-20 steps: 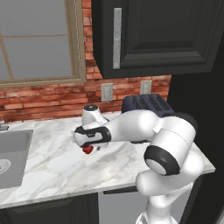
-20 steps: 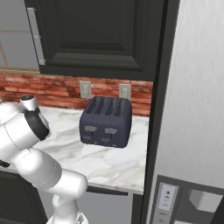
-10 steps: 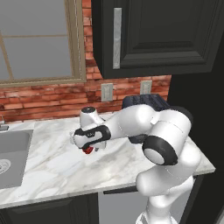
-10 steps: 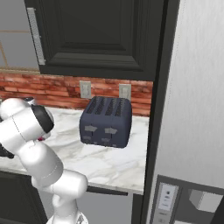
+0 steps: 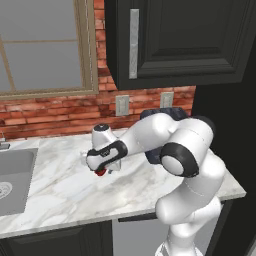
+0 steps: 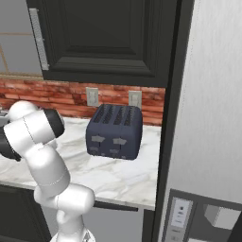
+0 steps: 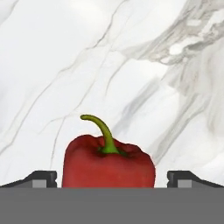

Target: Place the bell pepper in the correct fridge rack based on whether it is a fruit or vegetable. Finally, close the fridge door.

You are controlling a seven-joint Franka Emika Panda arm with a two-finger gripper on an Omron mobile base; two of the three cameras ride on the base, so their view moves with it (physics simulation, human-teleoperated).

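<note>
The bell pepper (image 7: 108,164) lies on its side on the white marble surface (image 5: 60,192), green stem pointing sideways, directly between the two fingers (image 7: 41,178), which stand fully spread with a clear gap either side and grip nothing. A dark blue toaster (image 6: 114,132) stands well apart against the brick wall (image 6: 71,97).
</note>
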